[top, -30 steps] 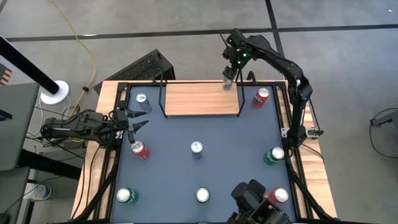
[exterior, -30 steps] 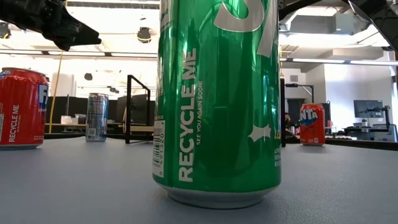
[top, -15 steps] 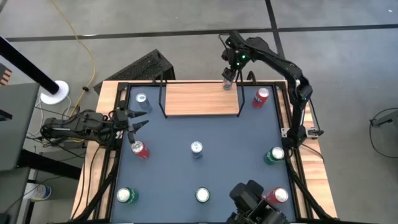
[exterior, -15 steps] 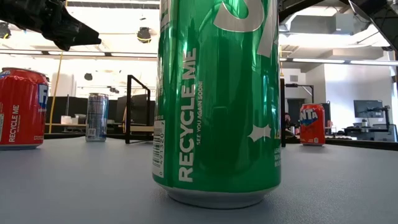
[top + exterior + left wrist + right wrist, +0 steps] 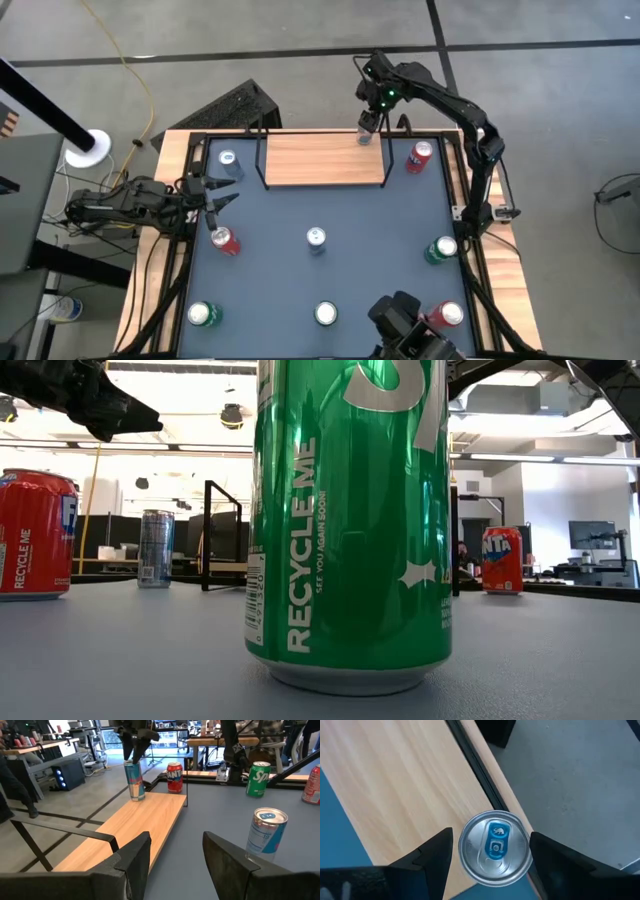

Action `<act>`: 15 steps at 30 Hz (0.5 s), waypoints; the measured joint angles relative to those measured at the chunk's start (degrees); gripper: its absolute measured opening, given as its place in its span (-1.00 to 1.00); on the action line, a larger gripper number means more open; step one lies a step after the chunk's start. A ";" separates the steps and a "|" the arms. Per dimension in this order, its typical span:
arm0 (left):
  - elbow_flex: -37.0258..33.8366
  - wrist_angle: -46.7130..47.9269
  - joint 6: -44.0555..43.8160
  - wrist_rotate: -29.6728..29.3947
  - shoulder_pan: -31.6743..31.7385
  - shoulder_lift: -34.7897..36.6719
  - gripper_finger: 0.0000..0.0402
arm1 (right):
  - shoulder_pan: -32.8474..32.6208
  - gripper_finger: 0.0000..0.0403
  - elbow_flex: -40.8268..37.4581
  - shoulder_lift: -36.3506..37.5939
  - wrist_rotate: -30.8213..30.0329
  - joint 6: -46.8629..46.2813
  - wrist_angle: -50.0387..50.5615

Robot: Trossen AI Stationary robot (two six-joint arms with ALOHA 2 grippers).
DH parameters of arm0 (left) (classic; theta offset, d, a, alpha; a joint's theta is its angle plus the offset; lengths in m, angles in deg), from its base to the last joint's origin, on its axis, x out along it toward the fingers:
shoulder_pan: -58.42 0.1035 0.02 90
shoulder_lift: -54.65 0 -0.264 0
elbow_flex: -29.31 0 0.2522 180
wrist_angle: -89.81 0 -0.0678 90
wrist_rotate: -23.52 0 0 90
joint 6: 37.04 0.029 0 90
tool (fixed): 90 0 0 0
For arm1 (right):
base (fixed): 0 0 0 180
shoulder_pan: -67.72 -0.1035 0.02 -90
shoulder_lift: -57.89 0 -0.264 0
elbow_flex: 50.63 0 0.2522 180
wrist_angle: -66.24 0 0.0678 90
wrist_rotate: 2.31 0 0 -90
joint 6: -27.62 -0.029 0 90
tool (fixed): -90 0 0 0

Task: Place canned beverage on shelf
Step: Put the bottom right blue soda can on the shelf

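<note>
The shelf (image 5: 320,158) is a light-wood board with black wire ends at the table's far side. A slim silver-and-blue can (image 5: 366,136) stands upright at the shelf's far right corner, and my right gripper (image 5: 368,127) is part open around it from above. The right wrist view looks down on the can's silver top (image 5: 494,847) between the two fingers. In the left wrist view the can (image 5: 134,780) has its bottom on the board (image 5: 135,825). My left gripper (image 5: 222,200) waits open at the table's left edge. My right gripper does not yet pinch the can's upper side wall, just under the rim (image 5: 465,857), between its two fingers (image 5: 432,855). The fingers come steeply from above, one on each side. The can stays upright below them, on the shelf's far right corner.
Several other cans stand on the dark tabletop: a red one (image 5: 420,155) right of the shelf, a silver one (image 5: 228,160) left of it, a blue one (image 5: 316,238) mid-table, and a green one (image 5: 350,520) close to the low camera. The shelf's board left of the slim can is bare.
My right gripper has sunk a little toward the can on the shelf board, rolling slightly about its own axis. The can stays upright on the same corner.
</note>
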 joint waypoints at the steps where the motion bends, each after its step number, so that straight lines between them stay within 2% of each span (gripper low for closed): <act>1: 0.00 0.00 0.00 0.00 0.00 0.00 -0.15 | 0.00 0.37 -0.02 0.00 0.00 1.24 0.40; 15: 0.00 0.00 0.00 0.00 0.02 0.00 -0.15 | -0.37 0.37 -0.10 0.02 -3.56 11.00 3.18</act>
